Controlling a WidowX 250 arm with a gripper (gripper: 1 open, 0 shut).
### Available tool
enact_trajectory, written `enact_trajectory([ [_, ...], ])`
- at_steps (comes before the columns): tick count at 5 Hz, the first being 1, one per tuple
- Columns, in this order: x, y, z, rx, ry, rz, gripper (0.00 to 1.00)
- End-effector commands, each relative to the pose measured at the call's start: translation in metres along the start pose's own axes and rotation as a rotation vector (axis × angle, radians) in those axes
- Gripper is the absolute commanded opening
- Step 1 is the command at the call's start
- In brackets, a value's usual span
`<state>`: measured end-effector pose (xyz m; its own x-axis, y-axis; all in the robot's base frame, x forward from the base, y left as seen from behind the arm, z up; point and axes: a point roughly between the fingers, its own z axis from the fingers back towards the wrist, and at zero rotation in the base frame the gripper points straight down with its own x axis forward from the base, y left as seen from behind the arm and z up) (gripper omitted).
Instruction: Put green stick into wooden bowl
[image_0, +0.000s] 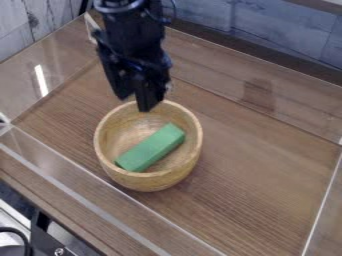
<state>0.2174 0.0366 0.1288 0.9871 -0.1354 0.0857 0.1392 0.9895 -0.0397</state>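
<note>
The wooden table (254, 170) is seen under clear side panels, and near its middle the wooden bowl (148, 150) is found upright with the green stick (150, 149) already lying inside its hollow, slanted from about seven o'clock to one o'clock. The gripper (142, 97) is poised at the bowl's eleven o'clock rim, its jaws parted and nothing held. The placing is judged done; only a clear retreat is left.

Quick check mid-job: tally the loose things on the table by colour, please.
Green: 1, the stick, lying inside the bowl.
Tan wood: 1, the bowl.
Total: 2.
</note>
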Motion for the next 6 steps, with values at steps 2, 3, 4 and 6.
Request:
enact_trajectory([
  [2, 0.018, -0.001, 0.006, 0.063, -0.067, 0.130, 1.00],
  [3, 0.022, -0.014, -0.013, 0.073, -0.073, 0.152, 1.00],
  [4, 0.026, -0.003, -0.009, 0.087, -0.073, 0.140, 1.00],
  [6, 0.034, 0.011, -0.005, 0.098, -0.077, 0.163, 1.00],
])
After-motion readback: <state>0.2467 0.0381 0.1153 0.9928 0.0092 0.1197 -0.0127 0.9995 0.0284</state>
